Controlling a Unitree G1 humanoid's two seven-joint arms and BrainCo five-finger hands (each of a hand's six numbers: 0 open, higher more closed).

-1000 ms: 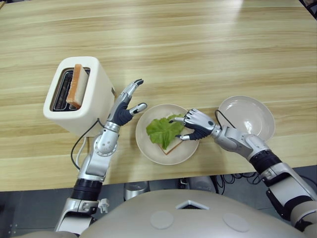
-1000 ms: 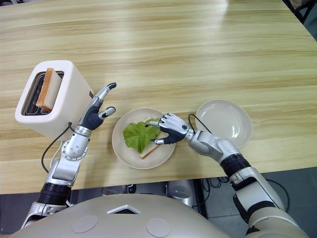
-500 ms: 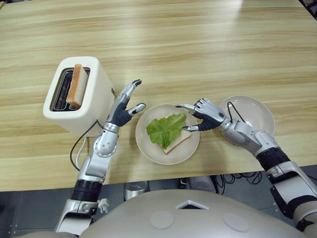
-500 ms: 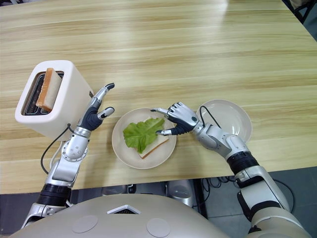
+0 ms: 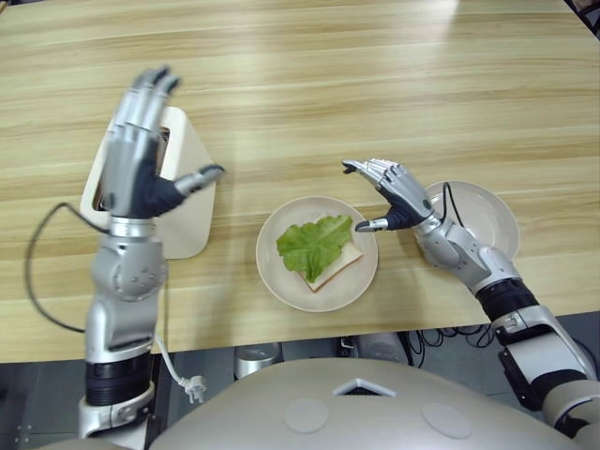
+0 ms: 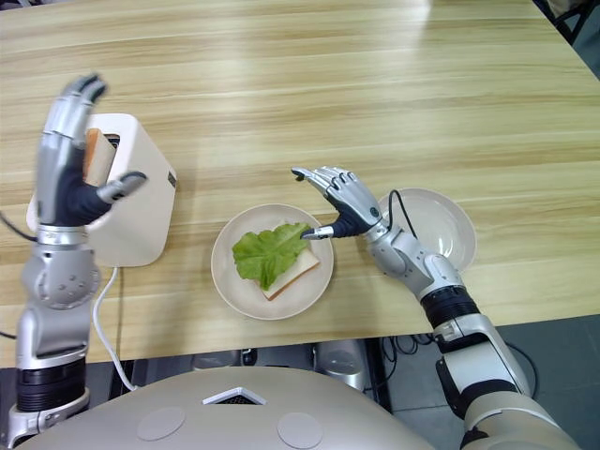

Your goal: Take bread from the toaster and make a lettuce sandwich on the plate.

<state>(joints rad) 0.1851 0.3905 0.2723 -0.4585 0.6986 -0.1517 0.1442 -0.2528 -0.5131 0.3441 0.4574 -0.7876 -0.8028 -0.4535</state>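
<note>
Left hand [image 5: 137, 159] (spread wide) hovers over toaster [image 5: 192, 217].

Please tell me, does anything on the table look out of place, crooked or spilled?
Nothing is spilled or damaged. Only the lettuce lies crooked on the bread slice on the plate, overhanging it toward the toaster. A second slice stands in the toaster, so the sandwich has no top.
</note>
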